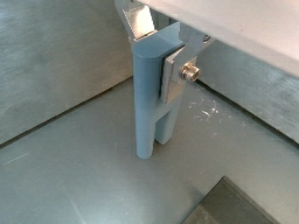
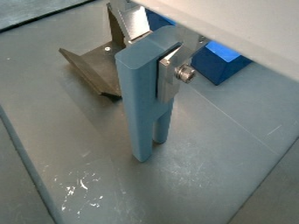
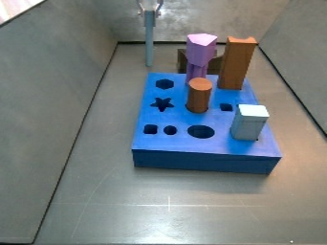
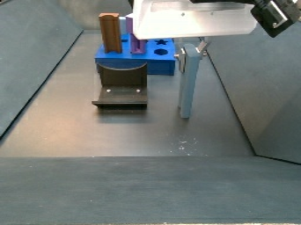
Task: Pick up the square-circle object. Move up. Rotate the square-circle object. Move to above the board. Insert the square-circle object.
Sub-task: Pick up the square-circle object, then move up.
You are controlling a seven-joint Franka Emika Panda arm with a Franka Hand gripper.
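Note:
The square-circle object [image 1: 155,101] is a tall pale grey-blue peg and stands upright. My gripper [image 1: 160,54] is shut on its upper end, one silver finger on each side, and both wrist views show this grip [image 2: 158,54]. The peg's lower end [image 4: 185,112] is at the floor or just above it; I cannot tell which. In a side view the peg [image 3: 149,43] hangs under the gripper [image 3: 151,11] by the back wall, behind the bright-blue board [image 3: 173,148]. From the opposite side the gripper [image 4: 194,44] is nearer than the board [image 4: 159,54].
On the board stand a purple piece [image 3: 200,50], a tall brown block [image 3: 238,62], a brown cylinder [image 3: 200,96] and a pale cube [image 3: 251,122]. The dark fixture [image 4: 121,92] sits on the floor beside the peg. Grey walls close in the workspace.

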